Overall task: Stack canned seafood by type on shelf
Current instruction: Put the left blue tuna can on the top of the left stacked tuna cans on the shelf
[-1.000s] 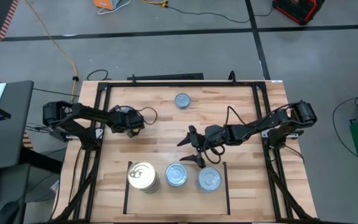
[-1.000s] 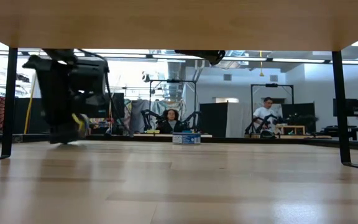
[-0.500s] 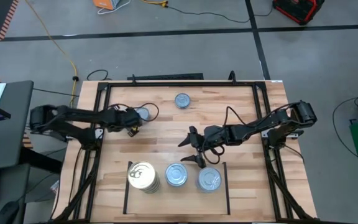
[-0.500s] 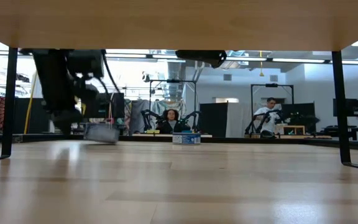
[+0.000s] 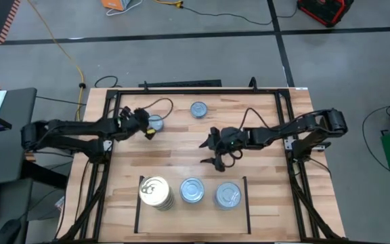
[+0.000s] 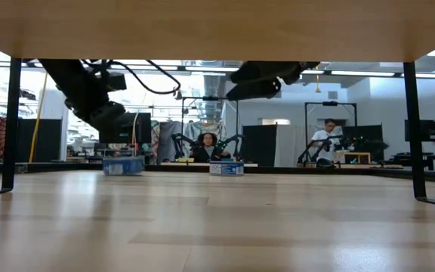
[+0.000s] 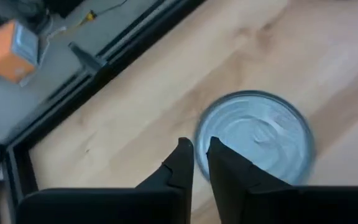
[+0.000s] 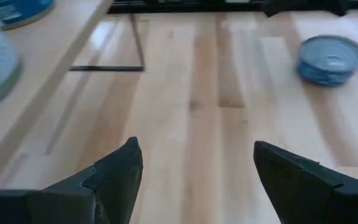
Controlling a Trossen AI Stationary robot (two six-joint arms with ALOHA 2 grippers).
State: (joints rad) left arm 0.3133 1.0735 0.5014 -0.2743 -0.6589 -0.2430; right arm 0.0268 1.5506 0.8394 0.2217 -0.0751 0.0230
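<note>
The wooden table [image 5: 181, 146] takes most of the high view, and a black frame [image 5: 110, 135] runs along its edges. At its near edge is the shelf [image 5: 191, 207], a plank patch marked by thin black lines; it holds a gold-topped stack [image 5: 156, 192] and two silver-topped stacks [image 5: 193, 190], probably sorted by type as the task asks. Two silver tins wait outside it: one tin [image 5: 198, 109] near the far edge, and another tin [image 7: 253, 140] by the far left side. The left gripper [image 7: 196, 160] is just beside this second tin, its fingers almost pressed together with only a thin slit between them and pinching nothing; I judge it must spread before it can take the tin. The right gripper [image 5: 215, 149] hangs over the table middle with fingers spread wide and empty. The planks look smooth and pale. Beyond the table is a workshop with a grey floor, cables, and seated people far behind.
</note>
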